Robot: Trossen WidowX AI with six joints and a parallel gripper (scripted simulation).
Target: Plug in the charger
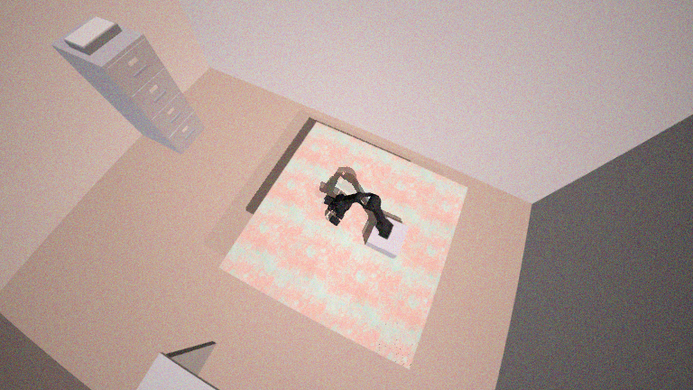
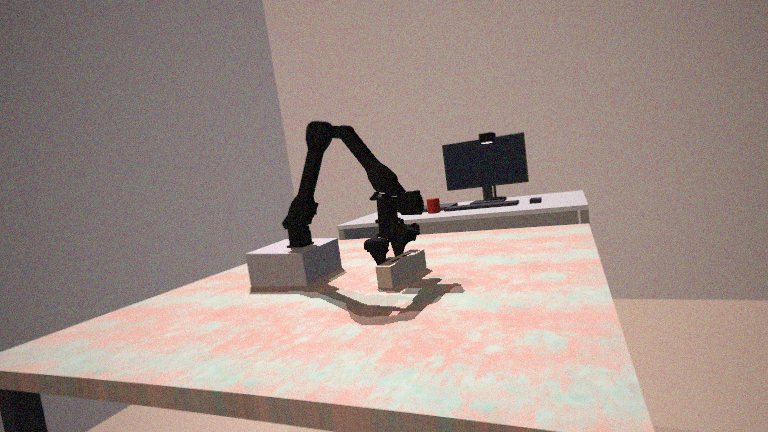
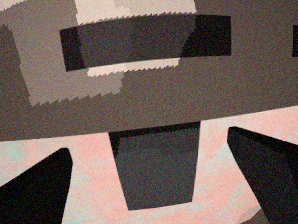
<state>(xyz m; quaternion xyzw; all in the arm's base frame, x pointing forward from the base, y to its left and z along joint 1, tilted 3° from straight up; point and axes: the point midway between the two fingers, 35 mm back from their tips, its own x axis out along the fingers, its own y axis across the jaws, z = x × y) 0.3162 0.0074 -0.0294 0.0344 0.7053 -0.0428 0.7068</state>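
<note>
The power strip [image 2: 401,272] [image 3: 225,90] is a beige block on the patterned table. In the wrist view it fills the top, partly shadowed, with a wide dark recess [image 3: 145,42] in its upper face and part of another at the right edge. A dark grey block, apparently the charger [image 3: 157,172], shows just below the strip's near edge; its prongs are not visible. My gripper [image 2: 389,257] [image 3: 150,147] is open, low at the strip. One finger shows on each side of the charger in the wrist view, with visible gaps. Contact with the strip cannot be told.
The arm rises from a pale base block [image 1: 400,242] [image 2: 276,268] near the strip, on the pink and pale-green table [image 1: 309,271] [image 2: 332,365]. A separate desk behind holds a monitor [image 2: 483,163] and red mug [image 2: 432,205]. A filing cabinet [image 1: 145,87] stands away from the table.
</note>
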